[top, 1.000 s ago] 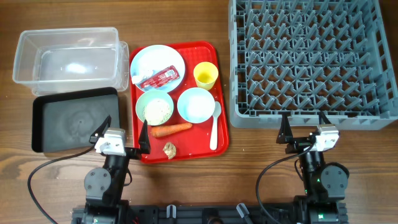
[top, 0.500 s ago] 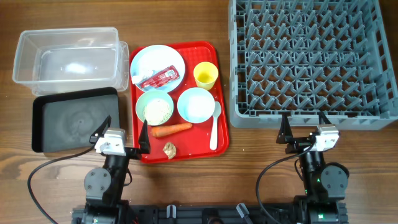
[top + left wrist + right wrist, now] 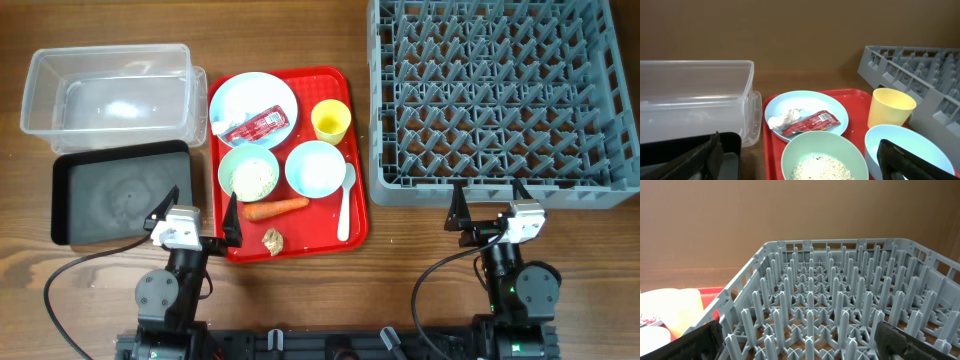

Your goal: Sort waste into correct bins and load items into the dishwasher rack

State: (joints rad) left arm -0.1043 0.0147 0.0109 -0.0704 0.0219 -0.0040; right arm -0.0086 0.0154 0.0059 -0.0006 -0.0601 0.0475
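- The left gripper (image 3: 204,197) sits at 7 o'clock of the brown wooden table (image 3: 300,30). Its fingers are spread wide and nothing is between them.
- The right gripper (image 3: 489,190) sits at 5 o'clock, also spread wide and empty. Its tips are just in front of the near wall of the large square grey plastic crate (image 3: 480,192).
- That crate has a grid base and rows of upright pegs. It fills the table from 12 to 3 o'clock and nothing is loaded in it.
- The clear rectangular plastic tub (image 3: 40,60) lies at 10 o'clock with nothing in it.
- The shallow black rectangular tray (image 3: 120,190) lies just below the tub at 8 o'clock, also bare.
- The red serving tray (image 3: 330,85) lies between the bins and the crate, and carries everything else.
- The round pale blue plate (image 3: 245,95) is at 11 o'clock on the red tray.
- The small red-and-white wrapper (image 3: 255,125) lies on the plate, with a white crumpled scrap (image 3: 218,125) at the plate's 8 o'clock edge.
- The small yellow cup (image 3: 331,122) stands upright at 1 o'clock.
- The pale green bowl (image 3: 226,165) is at 9 o'clock and holds the white rice grains (image 3: 252,178).
- The light blue bowl (image 3: 316,167) is near the centre, just beside the green one.
- The white plastic spoon (image 3: 345,200) lies at 4 o'clock, its bowl end just beside the blue bowl.
- The orange carrot (image 3: 277,208) lies at 7 o'clock, below the two bowls.
- The small brown food lump (image 3: 272,240) is at 6 o'clock by the near edge.
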